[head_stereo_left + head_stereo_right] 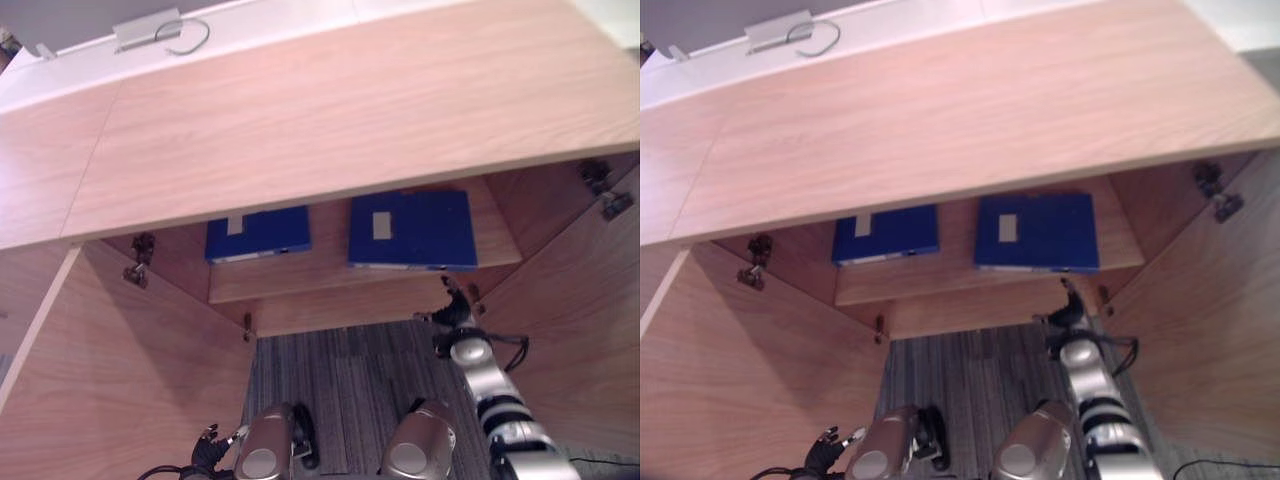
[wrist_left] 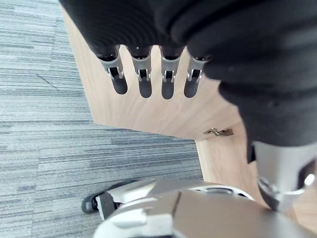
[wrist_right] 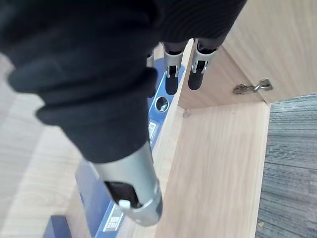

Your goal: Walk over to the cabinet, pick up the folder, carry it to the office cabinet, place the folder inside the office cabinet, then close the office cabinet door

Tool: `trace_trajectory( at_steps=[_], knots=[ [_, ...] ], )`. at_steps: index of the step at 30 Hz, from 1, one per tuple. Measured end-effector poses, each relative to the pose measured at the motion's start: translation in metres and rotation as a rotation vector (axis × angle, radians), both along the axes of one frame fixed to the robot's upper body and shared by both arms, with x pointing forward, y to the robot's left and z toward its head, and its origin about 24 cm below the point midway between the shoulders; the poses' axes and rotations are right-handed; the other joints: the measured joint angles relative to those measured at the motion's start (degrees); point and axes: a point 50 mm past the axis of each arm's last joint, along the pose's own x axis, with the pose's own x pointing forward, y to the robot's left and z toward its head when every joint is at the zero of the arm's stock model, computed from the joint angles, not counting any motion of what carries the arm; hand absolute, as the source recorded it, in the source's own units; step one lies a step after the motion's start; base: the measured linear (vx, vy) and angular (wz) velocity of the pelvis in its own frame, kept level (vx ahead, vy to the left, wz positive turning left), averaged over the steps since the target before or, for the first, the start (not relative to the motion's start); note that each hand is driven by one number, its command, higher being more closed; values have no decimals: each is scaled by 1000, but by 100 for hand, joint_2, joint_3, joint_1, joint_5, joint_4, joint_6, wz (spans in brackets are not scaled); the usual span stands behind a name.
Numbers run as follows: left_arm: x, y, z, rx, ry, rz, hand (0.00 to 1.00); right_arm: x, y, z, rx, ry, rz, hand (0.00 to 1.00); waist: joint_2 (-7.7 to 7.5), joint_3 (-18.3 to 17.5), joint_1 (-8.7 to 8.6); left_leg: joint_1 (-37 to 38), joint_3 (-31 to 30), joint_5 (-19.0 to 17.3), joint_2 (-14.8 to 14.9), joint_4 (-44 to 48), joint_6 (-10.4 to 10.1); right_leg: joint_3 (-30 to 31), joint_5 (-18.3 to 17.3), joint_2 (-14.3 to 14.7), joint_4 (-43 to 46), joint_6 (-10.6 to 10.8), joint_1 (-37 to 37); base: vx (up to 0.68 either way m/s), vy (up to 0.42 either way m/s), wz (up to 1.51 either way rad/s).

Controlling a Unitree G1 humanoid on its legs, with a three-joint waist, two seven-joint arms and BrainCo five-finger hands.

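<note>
The blue folder (image 1: pixel 412 228) lies flat on the shelf (image 1: pixel 330 278) inside the open office cabinet (image 1: pixel 330 110), towards the shelf's right end. A second blue folder (image 1: pixel 258 233) lies at the shelf's left end, apart from the first. The right hand (image 1: pixel 452 312) is at the shelf's front edge just below the folder, its fingers (image 3: pixel 170 82) straight and holding nothing; whether they touch the spine is hard to tell. The left hand (image 2: pixel 144 84) hangs well below the shelf beside the left door (image 1: pixel 130 380), fingers straight and empty.
</note>
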Motion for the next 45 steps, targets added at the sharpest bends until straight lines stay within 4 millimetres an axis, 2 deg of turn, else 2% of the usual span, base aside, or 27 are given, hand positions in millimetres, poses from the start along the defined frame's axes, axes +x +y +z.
trace_trajectory(
  at_steps=[5,8,10,15,17,20,23,27,28,29,37,41,45],
  knots=[
    [5,-8,1,-10,-19,-40,0,28,-31,37,-87,-35,-50,0,306,205,48,-852,-20,-328,-91,929,178,288,-101,-316,645,73,-750,-63,79,16],
    [9,-10,1,-15,-24,-58,0,36,-40,56,-101,-78,-68,0,383,276,101,-1251,-23,-412,-103,1258,229,413,-144,-407,912,73,-1148,-39,-8,10],
    [9,-11,1,-18,-27,-59,0,44,-44,74,-125,-128,-71,0,399,291,167,-1574,4,-448,-97,1455,251,549,-172,-460,1113,53,-1531,-47,-29,3],
    [10,-11,2,-25,-33,-48,0,52,-54,113,-298,-210,-48,0,405,314,223,-2263,-15,-455,-70,1830,264,721,-251,-544,1516,4,-2260,-59,-45,8],
    [12,-11,2,-29,-38,-39,0,56,-55,130,-315,-256,-47,0,407,358,235,-2530,-17,-456,-48,1987,266,826,-296,-564,1707,-29,-2582,-54,-45,5],
    [16,-11,3,-34,-50,-28,0,60,-52,138,-330,-269,-35,0,418,369,276,-2795,-39,-446,23,2125,270,843,-336,-561,1873,-95,-2862,-41,-68,0],
    [19,-10,5,-38,-65,-20,0,63,-56,154,-349,-304,-45,0,437,376,274,-3003,-47,-405,27,2142,245,866,-349,-567,1927,-91,-3088,-39,-58,3],
    [24,-13,6,-58,-89,2,0,66,-71,197,-433,-371,-71,0,511,415,331,-3298,-25,-292,19,2141,243,984,-340,-568,2010,-103,-3466,-32,-40,5],
    [25,-15,7,-66,-95,7,0,66,-75,207,-450,-379,-80,0,568,456,365,-3317,-37,-258,19,2140,270,983,-329,-569,2032,-124,-3483,-11,-44,4],
    [26,-15,7,-68,-97,9,0,66,-77,211,-456,-382,-86,0,585,467,377,-3320,-39,-252,19,2137,268,983,-328,-571,2042,-129,-3489,2,-49,4],
    [35,-17,10,-75,-127,7,0,72,-69,244,-607,-374,-8,0,615,537,407,-3427,-56,-170,28,2049,229,991,-369,-558,2098,-203,-3652,20,-59,2],
    [46,-15,17,-77,-174,8,0,81,-51,260,-731,-334,86,0,601,548,388,-3513,-94,-156,82,2056,212,962,-373,-477,2079,-208,-3689,16,-36,-2],
    [61,-13,22,-81,-213,22,0,86,-39,271,-746,-340,122,0,541,588,413,-3629,-127,-108,138,2046,189,962,-369,-380,2077,-215,-3797,16,-36,-3]
  ],
)
